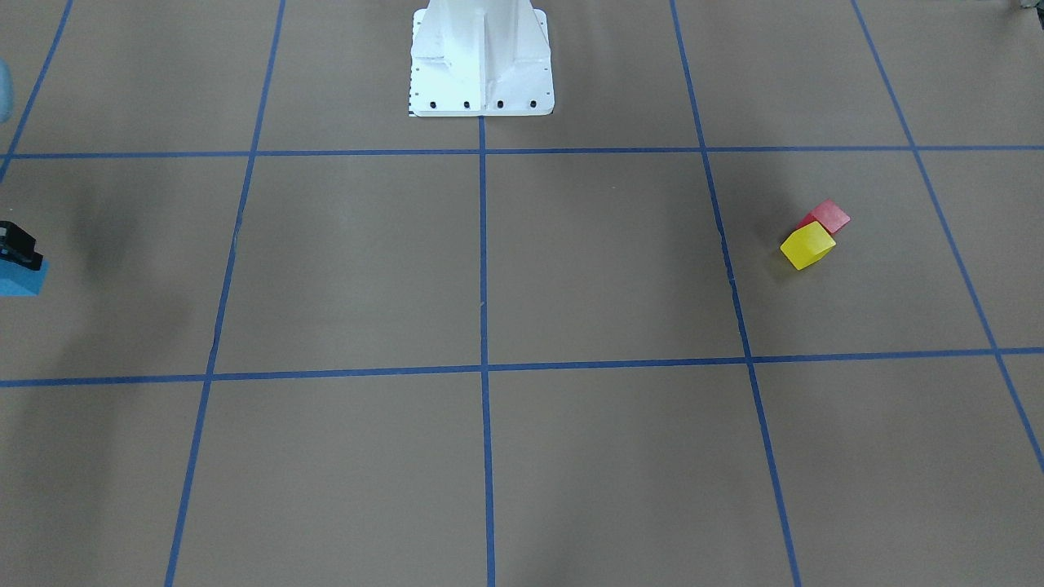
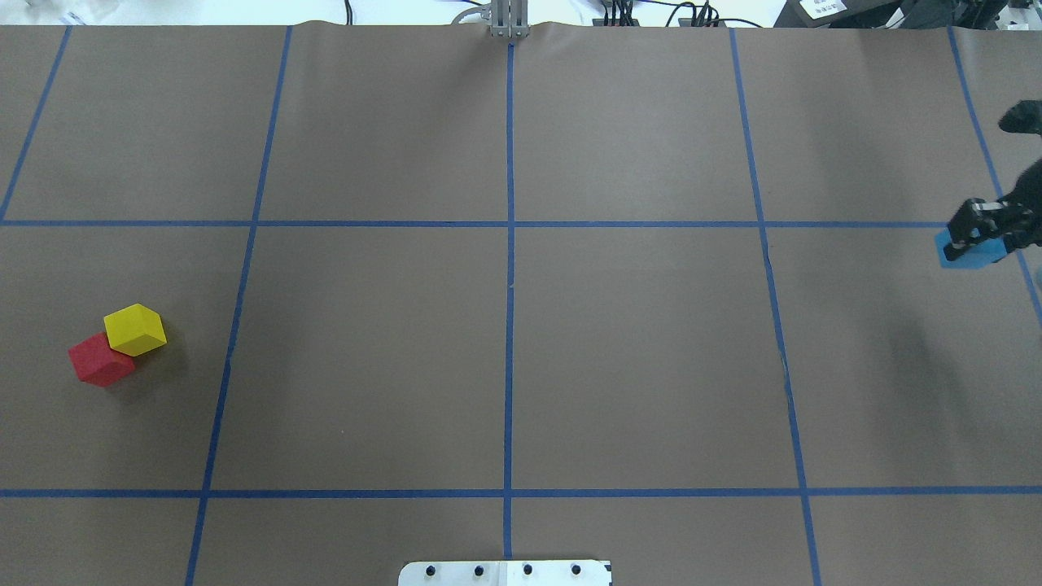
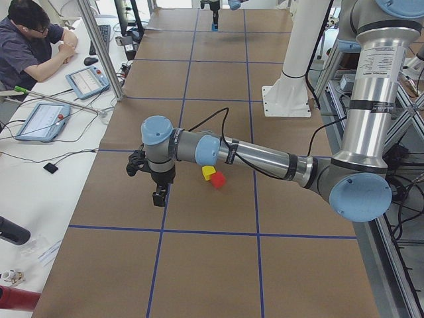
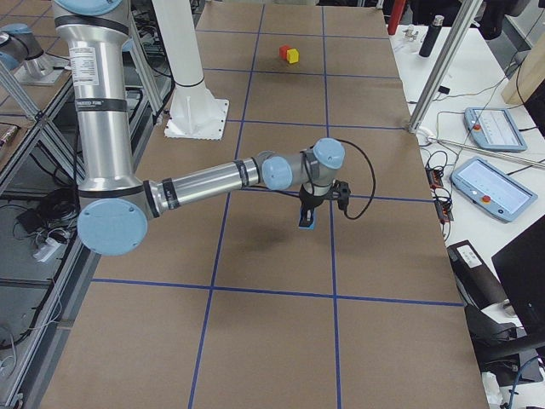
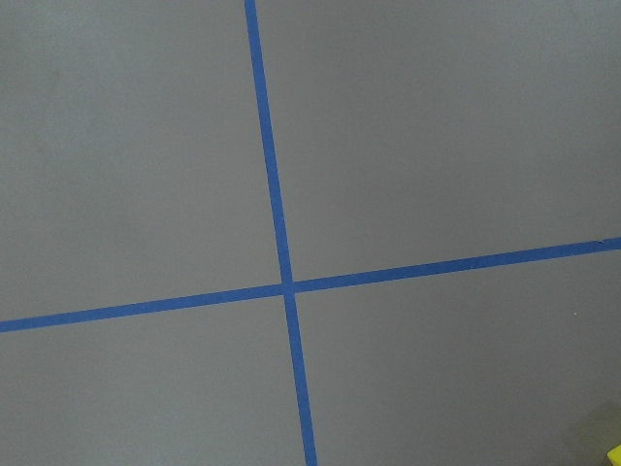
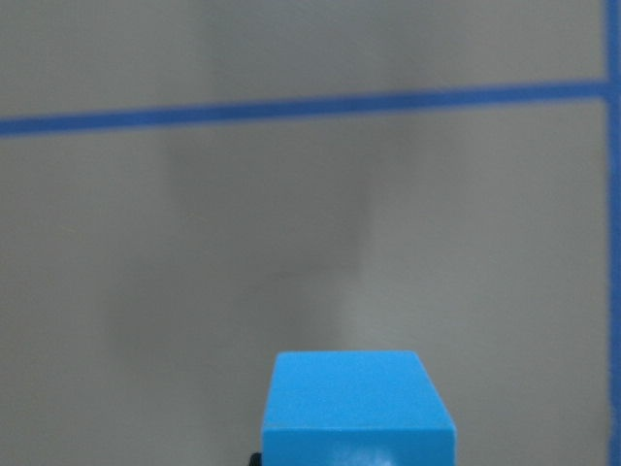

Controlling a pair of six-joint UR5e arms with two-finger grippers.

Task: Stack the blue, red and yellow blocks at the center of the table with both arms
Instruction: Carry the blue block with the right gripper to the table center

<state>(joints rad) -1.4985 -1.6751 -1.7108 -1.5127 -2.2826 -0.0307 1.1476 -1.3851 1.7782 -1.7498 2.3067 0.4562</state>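
The yellow block (image 2: 135, 330) leans against the red block (image 2: 98, 362) on the table's left part, also seen from the front with yellow (image 1: 807, 244) and red (image 1: 832, 216). My right gripper (image 2: 977, 232) at the far right edge is shut on the blue block (image 2: 965, 252), which fills the bottom of the right wrist view (image 6: 354, 408). My left gripper (image 3: 159, 197) shows only in the exterior left view, hanging above the table beyond the two blocks; I cannot tell whether it is open or shut. A yellow sliver (image 5: 613, 454) shows at the left wrist view's corner.
The brown table carries a grid of blue tape lines (image 2: 510, 285). The white robot base (image 1: 481, 81) stands at the middle of the near edge. An operator (image 3: 26, 40) sits at a side desk with tablets (image 3: 43, 119); a metal post (image 3: 99, 50) stands there.
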